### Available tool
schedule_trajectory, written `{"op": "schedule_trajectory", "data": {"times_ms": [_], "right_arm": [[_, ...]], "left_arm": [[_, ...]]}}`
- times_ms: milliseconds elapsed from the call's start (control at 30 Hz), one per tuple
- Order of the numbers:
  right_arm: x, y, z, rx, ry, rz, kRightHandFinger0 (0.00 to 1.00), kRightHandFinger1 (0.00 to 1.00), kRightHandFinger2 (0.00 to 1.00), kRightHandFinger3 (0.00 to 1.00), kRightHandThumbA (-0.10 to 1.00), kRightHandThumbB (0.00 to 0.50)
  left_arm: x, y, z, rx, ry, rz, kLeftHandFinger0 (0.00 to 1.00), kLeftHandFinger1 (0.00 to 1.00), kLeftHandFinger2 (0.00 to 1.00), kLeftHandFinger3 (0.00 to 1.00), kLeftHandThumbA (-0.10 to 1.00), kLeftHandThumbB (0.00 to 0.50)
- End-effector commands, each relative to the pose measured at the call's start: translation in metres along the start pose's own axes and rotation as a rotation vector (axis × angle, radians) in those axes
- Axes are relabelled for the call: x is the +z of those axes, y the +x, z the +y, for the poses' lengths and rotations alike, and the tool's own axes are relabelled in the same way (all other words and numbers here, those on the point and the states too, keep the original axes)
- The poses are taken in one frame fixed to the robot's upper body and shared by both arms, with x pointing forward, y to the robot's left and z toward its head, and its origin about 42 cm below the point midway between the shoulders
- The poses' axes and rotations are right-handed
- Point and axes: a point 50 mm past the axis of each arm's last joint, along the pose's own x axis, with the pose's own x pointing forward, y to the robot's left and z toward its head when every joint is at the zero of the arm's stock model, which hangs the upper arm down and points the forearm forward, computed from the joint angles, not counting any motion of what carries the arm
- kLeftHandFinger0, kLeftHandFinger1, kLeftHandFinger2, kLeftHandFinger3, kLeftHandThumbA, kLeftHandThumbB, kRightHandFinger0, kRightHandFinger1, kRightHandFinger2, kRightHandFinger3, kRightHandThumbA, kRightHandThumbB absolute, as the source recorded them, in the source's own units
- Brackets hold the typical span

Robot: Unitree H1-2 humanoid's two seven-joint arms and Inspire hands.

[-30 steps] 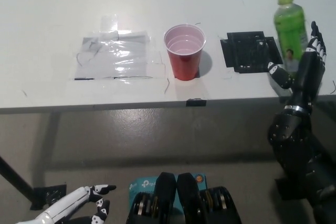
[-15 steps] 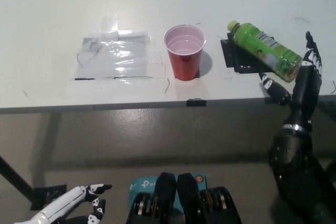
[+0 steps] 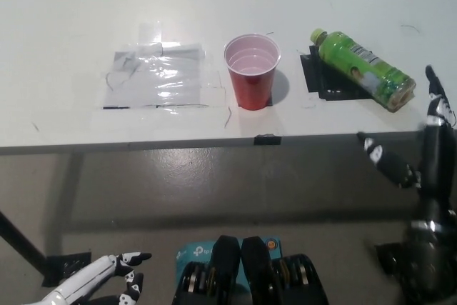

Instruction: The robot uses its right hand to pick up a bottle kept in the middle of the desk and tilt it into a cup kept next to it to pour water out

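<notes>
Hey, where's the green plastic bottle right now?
In the head view, the green plastic bottle lies on its side at the white desk's right, across a black mat, right of the red plastic cup.

A green plastic bottle [image 3: 363, 71] with a pale green cap lies on its side on the white desk [image 3: 64, 19], cap pointing toward the red cup [image 3: 252, 71], its body across a black mat [image 3: 330, 76]. The cup stands upright just beside the mat, its white interior apparently empty, though glare makes that hard to confirm.
</notes>
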Motion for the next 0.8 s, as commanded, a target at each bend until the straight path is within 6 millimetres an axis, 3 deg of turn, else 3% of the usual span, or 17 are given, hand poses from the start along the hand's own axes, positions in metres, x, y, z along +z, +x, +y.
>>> {"op": "schedule_trajectory", "data": {"times_ms": [0,33,67,167,233,300,367,433,467,500,533,600,700,733,767], "right_arm": [[0.023,-0.023,-0.006,0.343,0.093,-0.087,1.0,1.0,1.0,1.0,0.83,0.389],[0.023,-0.027,-0.006,0.402,0.133,-0.058,1.0,1.0,1.0,1.0,0.74,0.364],[0.022,-0.031,-0.004,0.462,0.188,-0.017,1.0,1.0,1.0,1.0,0.67,0.381],[0.022,-0.032,-0.003,0.506,0.221,-0.001,1.0,1.0,1.0,1.0,0.65,0.366],[0.018,-0.034,-0.002,0.573,0.344,0.082,1.0,1.0,1.0,1.0,0.63,0.35],[0.017,-0.034,0.001,0.643,0.389,0.154,0.99,1.0,1.0,1.0,0.71,0.381],[0.015,-0.031,0.004,0.663,0.42,0.165,1.0,1.0,1.0,1.0,0.7,0.385],[0.013,-0.028,0.004,0.696,0.419,0.157,1.0,1.0,1.0,1.0,0.73,0.368],[0.012,-0.027,0.003,0.706,0.42,0.159,0.94,0.98,1.0,1.0,0.74,0.362],[0.012,-0.026,0.003,0.723,0.43,0.16,0.77,0.84,0.97,1.0,0.71,0.326],[0.012,-0.025,0.003,0.729,0.435,0.155,0.67,0.74,0.88,1.0,0.67,0.298],[0.012,-0.024,0.002,0.746,0.439,0.149,0.57,0.61,0.73,0.95,0.62,0.26],[0.014,-0.024,0.002,0.756,0.428,0.154,0.54,0.58,0.7,0.94,0.58,0.263],[0.014,-0.021,0.001,0.748,0.399,0.14,0.62,0.64,0.73,0.98,0.58,0.278],[0.014,-0.02,0.0,0.747,0.4,0.14,0.64,0.64,0.73,0.98,0.57,0.286]], "left_arm": [[0.005,-0.004,0.009,0.029,0.017,-0.009,1.0,1.0,1.0,1.0,1.0,0.396],[0.006,-0.004,0.009,0.03,0.015,-0.007,1.0,1.0,1.0,1.0,1.0,0.394],[0.005,-0.004,0.009,0.029,0.025,-0.005,1.0,1.0,1.0,1.0,1.0,0.405],[0.006,-0.004,0.01,0.029,0.029,-0.005,1.0,1.0,1.0,1.0,1.0,0.405],[0.008,0.0,0.01,0.021,0.032,-0.012,1.0,1.0,1.0,1.0,1.0,0.404],[0.008,-0.001,0.011,0.019,0.041,-0.01,1.0,1.0,1.0,1.0,1.0,0.415],[0.008,-0.001,0.014,0.02,0.039,-0.008,1.0,1.0,1.0,1.0,1.0,0.365],[0.008,0.0,0.015,0.016,0.037,-0.011,1.0,1.0,1.0,1.0,1.0,0.365],[0.008,0.0,0.015,0.016,0.036,-0.013,1.0,1.0,1.0,1.0,1.0,0.372],[0.008,0.0,0.014,0.015,0.031,-0.015,1.0,1.0,1.0,1.0,1.0,0.382],[0.009,0.0,0.014,0.015,0.035,-0.015,1.0,1.0,1.0,1.0,1.0,0.391],[0.009,-0.001,0.014,0.014,0.041,-0.016,1.0,1.0,1.0,1.0,1.0,0.397],[0.008,-0.002,0.016,0.011,0.033,-0.013,1.0,1.0,1.0,1.0,1.0,0.403],[0.01,-0.001,0.018,0.015,0.029,-0.019,1.0,1.0,1.0,1.0,1.0,0.396],[0.01,0.0,0.018,0.014,0.03,-0.019,1.0,1.0,1.0,1.0,1.0,0.395]]}}
